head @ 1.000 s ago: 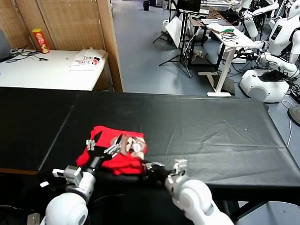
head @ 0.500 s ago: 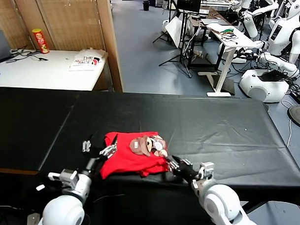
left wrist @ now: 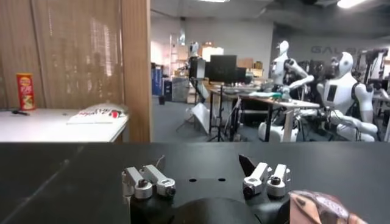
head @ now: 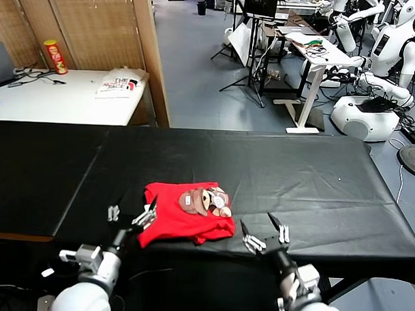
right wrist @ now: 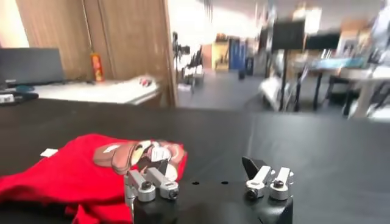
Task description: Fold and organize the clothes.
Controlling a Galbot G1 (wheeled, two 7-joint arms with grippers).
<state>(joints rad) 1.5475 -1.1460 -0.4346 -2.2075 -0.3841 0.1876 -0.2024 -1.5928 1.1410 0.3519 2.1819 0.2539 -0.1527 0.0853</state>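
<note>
A black cloth-covered counter [head: 275, 178] fills the lower half of the head view. On it, toward six o'clock near the front edge, lies the red T-shirt [head: 181, 212], folded into a compact, slightly rumpled bundle with its brown, white and pink cartoon print [head: 204, 200] facing up on the side toward three o'clock.

At about nine o'clock of the shirt, the left end effector [head: 131, 217] stands with its fingers spread wide and empty, its inner finger just beside the shirt's edge; whether it touches the cloth cannot be told. At about four o'clock of the shirt, the right end effector [head: 265, 234] is also fully spread, holding nothing and clear of the fabric.

Only the head view shows both end effectors and the whole bundle together. The right wrist view gives a low, close look across the counter: the shirt [right wrist: 73, 173] mounds up beside the open right end effector [right wrist: 207, 182], the print [right wrist: 137, 155] creased over the top fold. The left wrist view shows the open left end effector [left wrist: 206, 181] over bare black cloth, with just a blurred corner of the print [left wrist: 320, 208] at the edge of the picture.

Beyond the counter, a white side table [head: 59, 96] at eleven o'clock carries a red canister [head: 56, 56].
</note>
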